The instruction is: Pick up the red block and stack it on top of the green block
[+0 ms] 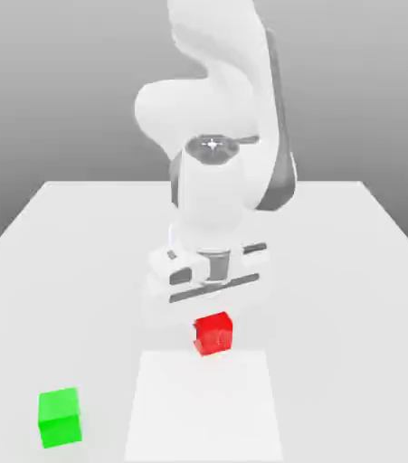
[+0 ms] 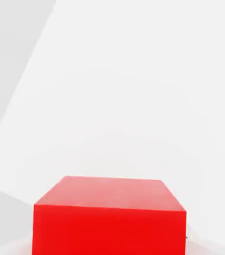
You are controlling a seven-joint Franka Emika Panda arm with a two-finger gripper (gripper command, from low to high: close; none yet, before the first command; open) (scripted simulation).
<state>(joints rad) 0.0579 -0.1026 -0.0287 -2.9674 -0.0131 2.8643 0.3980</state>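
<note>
The red block (image 1: 213, 333) is held just above the table, near its middle, directly under my gripper (image 1: 213, 306), whose hand hangs straight down over it. In the hand view the red block (image 2: 109, 216) looms very close, its top face and one side showing. The gripper is shut on the red block. The green block (image 1: 60, 417) rests on the table toward the exterior view's left front corner, well apart from the red one.
The white table (image 1: 352, 271) stretches wide to both sides and to the back. A slightly brighter rectangular patch (image 1: 203, 411) lies on the table in front of the red block. The arm's white body (image 1: 216, 136) rises behind the hand.
</note>
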